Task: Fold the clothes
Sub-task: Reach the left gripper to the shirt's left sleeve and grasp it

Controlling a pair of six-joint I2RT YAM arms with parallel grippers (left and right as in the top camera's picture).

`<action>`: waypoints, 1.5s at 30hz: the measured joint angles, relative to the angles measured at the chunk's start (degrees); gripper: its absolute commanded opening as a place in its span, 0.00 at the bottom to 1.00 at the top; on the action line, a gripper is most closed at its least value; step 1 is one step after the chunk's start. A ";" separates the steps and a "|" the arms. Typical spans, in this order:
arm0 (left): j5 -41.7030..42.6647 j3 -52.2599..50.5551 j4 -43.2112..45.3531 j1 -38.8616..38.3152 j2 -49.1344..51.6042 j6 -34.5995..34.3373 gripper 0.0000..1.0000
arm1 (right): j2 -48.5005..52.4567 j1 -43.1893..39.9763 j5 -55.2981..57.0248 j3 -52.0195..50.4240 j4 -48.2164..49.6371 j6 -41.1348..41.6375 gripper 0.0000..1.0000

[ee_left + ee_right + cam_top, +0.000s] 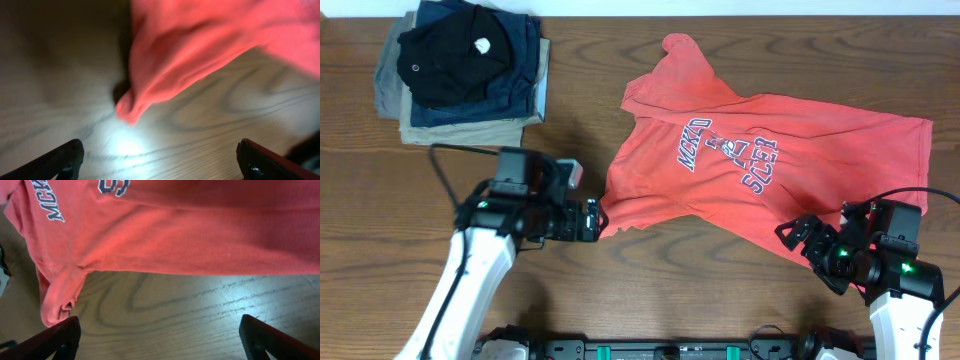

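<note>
The clothes, a coral-red T-shirt (750,150) with lettering on its chest, lies rumpled and spread across the right half of the table. My left gripper (594,221) is open just off the shirt's lower left corner (131,109), with only bare wood between its fingertips (67,157). My right gripper (800,238) stands open at the shirt's near side edge, which crosses the top of the right wrist view. Nothing lies between its fingers (60,337).
A stack of folded garments (465,70), black on navy on khaki, sits at the back left of the wooden table (700,290). Cables run beside both arms.
</note>
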 measured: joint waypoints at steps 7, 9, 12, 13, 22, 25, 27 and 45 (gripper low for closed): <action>-5.07 0.00 5.20 -4.74 7.56 -0.52 0.98 | 0.00 0.00 0.00 0.00 0.50 0.00 0.99; -5.35 0.00 6.08 -5.14 9.46 -0.55 0.98 | 0.00 0.00 0.00 0.00 0.20 0.00 0.99; -5.68 0.00 6.08 -5.16 11.80 -0.55 0.98 | 0.00 0.00 0.00 0.00 -0.22 -0.04 0.99; -5.79 0.00 6.08 -5.16 12.70 -0.55 0.98 | 0.00 0.00 0.00 0.00 -0.28 -0.15 0.99; -7.28 0.00 9.44 -5.16 17.62 -0.55 0.99 | 0.00 0.00 0.00 0.00 -0.17 -0.42 0.99; -7.76 0.00 10.56 -5.16 18.45 -0.83 0.79 | 0.00 0.00 0.00 0.00 -0.44 -0.42 0.99; -7.96 0.00 10.54 -5.16 18.91 -0.81 0.68 | 0.00 0.00 0.00 0.00 -0.63 -0.42 0.99; -8.02 0.00 10.56 -5.20 19.50 -1.20 0.06 | 0.00 0.00 0.00 0.00 -0.87 -0.44 0.99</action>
